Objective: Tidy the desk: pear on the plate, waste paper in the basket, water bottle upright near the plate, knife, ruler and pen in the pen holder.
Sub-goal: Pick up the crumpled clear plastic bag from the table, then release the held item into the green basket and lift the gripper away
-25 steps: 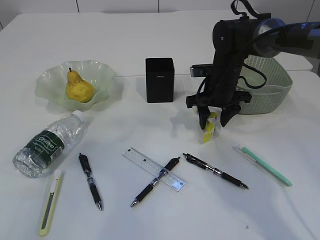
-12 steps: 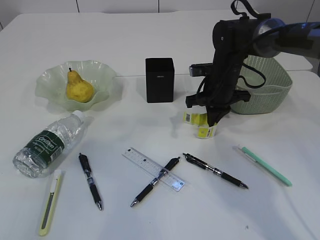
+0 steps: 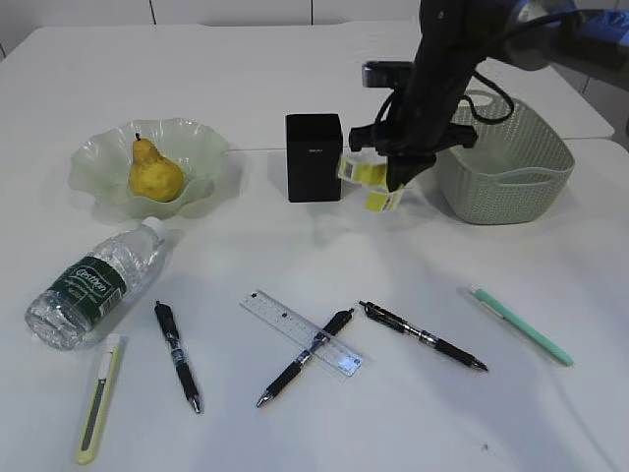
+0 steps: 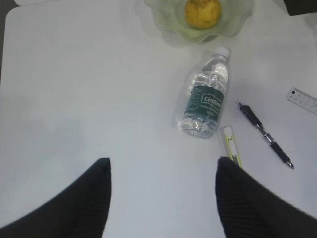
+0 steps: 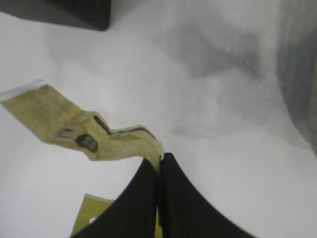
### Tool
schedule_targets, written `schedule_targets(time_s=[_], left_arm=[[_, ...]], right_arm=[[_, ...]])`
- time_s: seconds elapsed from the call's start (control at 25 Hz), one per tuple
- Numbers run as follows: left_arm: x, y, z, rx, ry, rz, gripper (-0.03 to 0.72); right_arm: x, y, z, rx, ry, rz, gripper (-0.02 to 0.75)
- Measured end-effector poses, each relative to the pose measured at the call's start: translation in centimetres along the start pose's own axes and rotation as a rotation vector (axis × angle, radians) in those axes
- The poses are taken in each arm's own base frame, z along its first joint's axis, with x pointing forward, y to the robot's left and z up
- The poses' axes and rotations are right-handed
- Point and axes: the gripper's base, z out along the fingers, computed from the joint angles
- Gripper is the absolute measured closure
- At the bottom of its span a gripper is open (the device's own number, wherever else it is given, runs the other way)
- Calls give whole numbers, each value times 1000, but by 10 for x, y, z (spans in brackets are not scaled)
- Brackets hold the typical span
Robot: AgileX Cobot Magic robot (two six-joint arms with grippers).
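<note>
My right gripper (image 3: 395,183) is clenched on the crumpled yellow waste paper (image 3: 362,173), aloft between the black pen holder (image 3: 314,157) and the pale green woven basket (image 3: 511,167). A thin pinch – a swing (even slight) could shake it loose short of the rim. My left gripper (image 4: 161,191) idles, spread wide.

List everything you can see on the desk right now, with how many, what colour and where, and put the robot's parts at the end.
pear: 1, yellow, on plate
plate: 1, pale green, back left
water bottle: 1, clear, green label, lying front left
knife: 1, yellow-green, front left
pens: 3, black, front
pen: 1, mint green, front right
ruler: 1, clear, under middle pen
pen holder: 1, black, centre back
basket: 1, grey-green, back right
waste paper: 1, yellow, lifted
right gripper: shut on waste paper
left gripper: open, above the bare table
</note>
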Motion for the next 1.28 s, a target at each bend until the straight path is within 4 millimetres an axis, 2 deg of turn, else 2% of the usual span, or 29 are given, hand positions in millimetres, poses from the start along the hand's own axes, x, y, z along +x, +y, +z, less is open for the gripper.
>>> schedule_targets(time_s=[0.28,0.44,0.6,0.8,0.92,1.16,1.28], left_arm=[[0,0,0,1,0,0,224],[0,0,0,1,0,0,224],[0,0,0,1,0,0,225],[0,0,0,1,0,0,225],[0,0,0,1,0,0,225],[0,0,0,1,0,-4,225],[0,-1,0,9,1,-7,225]], right_arm=[[-14,-1,-38,41,-120,-23,723],[-17,-11,-57,63,-162,-11,723],[-20,-47,-83,87,-212,60,723],[-16,-111,-106,141,-248,180,723],[-13,-133,-107,164,-241,220,723],[-11,-136,-97,167,-211,201,723],[-12,-139,-81,173,-179,200,723]])
